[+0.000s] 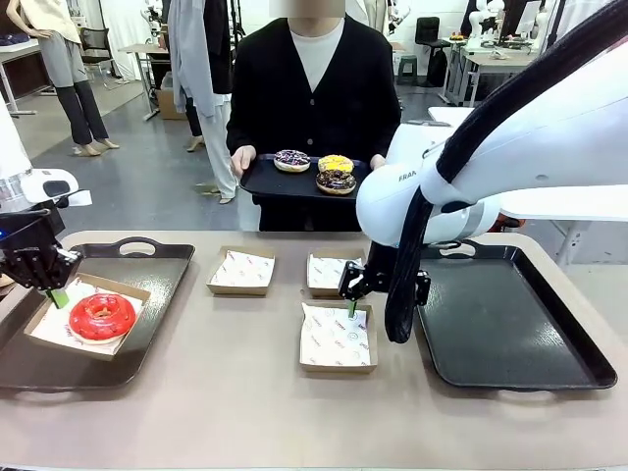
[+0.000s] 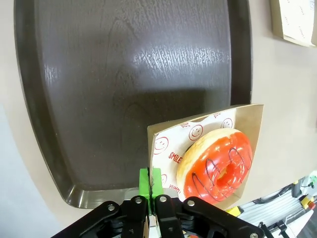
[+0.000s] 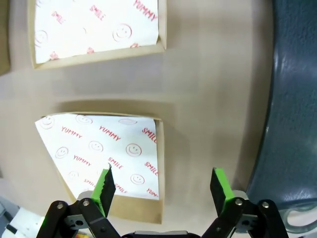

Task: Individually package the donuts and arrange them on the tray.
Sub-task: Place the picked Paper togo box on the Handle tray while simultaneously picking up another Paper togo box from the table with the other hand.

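A glossy red donut (image 1: 101,316) (image 2: 215,163) lies in a paper-lined cardboard box (image 1: 47,327) (image 2: 168,144) held up over the left black tray (image 1: 157,280) (image 2: 99,99). My left gripper (image 1: 49,287) (image 2: 151,184) is shut on that box's edge. My right gripper (image 1: 351,300) (image 3: 162,186) hangs open just above the far edge of an empty lined box (image 1: 338,340) (image 3: 99,153). Across the table, a person holds a small black tray (image 1: 265,180) carrying the purple sprinkled donut (image 1: 291,159), the yellow iced donut (image 1: 336,163) and the chocolate sprinkled donut (image 1: 336,181).
Two more empty lined boxes (image 1: 241,271) (image 1: 327,272) sit mid-table; one of them (image 3: 96,29) lies beyond my right gripper. An empty black tray (image 1: 510,319) (image 3: 292,99) lies at the right, close beside my right arm.
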